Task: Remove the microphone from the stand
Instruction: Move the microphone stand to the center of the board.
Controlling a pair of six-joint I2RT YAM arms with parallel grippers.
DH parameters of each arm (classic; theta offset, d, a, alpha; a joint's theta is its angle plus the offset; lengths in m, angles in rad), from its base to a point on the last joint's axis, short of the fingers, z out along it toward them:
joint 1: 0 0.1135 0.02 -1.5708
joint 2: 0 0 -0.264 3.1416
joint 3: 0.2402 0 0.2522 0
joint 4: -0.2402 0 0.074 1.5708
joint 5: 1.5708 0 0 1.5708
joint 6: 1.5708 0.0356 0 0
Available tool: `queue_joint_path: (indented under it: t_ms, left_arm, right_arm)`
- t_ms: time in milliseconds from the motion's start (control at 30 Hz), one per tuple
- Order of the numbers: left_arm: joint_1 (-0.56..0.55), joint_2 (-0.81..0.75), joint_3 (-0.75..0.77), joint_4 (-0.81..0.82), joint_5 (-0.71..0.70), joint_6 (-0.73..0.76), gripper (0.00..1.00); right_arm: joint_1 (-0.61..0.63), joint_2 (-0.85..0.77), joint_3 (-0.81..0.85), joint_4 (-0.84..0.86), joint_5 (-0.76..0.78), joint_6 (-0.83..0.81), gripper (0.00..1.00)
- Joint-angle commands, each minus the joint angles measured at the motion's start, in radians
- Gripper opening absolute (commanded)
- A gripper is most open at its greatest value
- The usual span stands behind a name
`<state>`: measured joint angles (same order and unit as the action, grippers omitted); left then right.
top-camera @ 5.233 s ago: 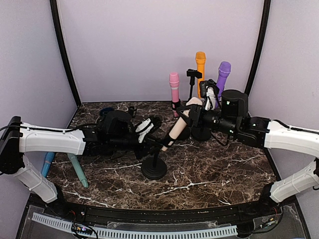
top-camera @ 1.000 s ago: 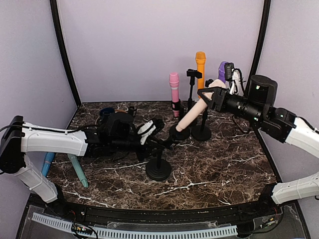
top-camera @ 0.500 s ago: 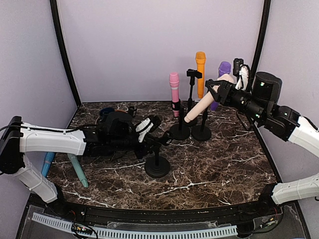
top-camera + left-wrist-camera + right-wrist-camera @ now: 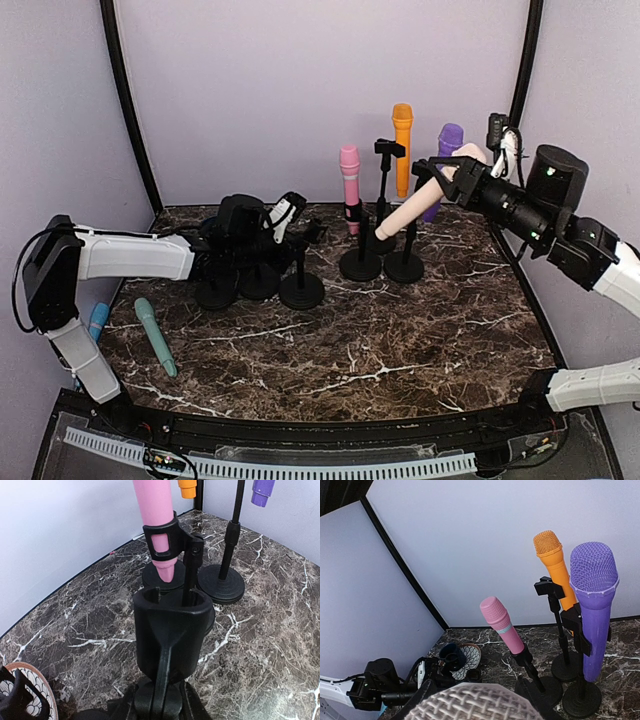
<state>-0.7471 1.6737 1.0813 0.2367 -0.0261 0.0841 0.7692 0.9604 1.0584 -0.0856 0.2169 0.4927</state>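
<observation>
Top external view: peach microphone (image 4: pixel 408 208) aloft at 2 o'clock, head clamped in right gripper (image 4: pixel 452 172), long axis slanting toward 8 o'clock; empty stand (image 4: pixel 301 291) farther along 8 o'clock, stem pinched by near-closed left gripper (image 4: pixel 295 232).

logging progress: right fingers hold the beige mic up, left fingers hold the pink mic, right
No: the left fingers hold an empty stand, not the pink mic; the left wrist view shows it. The right fingers do hold the beige mic up.
</observation>
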Motion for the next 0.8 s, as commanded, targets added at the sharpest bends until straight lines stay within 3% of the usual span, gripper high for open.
queue_joint_path:
  t_ms: [0, 333, 700, 767]
  left_arm:
    - [0.042, 0.041, 0.048, 0.094, 0.001, 0.043, 0.00]
    - [0.102, 0.136, 0.122, 0.175, -0.020, 0.068, 0.00]
    - [0.147, 0.194, 0.187, 0.138, 0.054, 0.086, 0.00]
    - [0.148, 0.186, 0.198, 0.111, 0.061, 0.086, 0.04]
  right_arm:
    - [-0.004, -0.055, -0.025, 0.025, -0.007, 0.031, 0.29]
    - [-0.004, -0.115, -0.046, -0.001, -0.014, 0.034, 0.30]
    - [-0.004, -0.122, -0.064, -0.020, -0.042, 0.045, 0.30]
    - [-0.004, -0.115, -0.065, -0.020, -0.062, 0.047, 0.30]
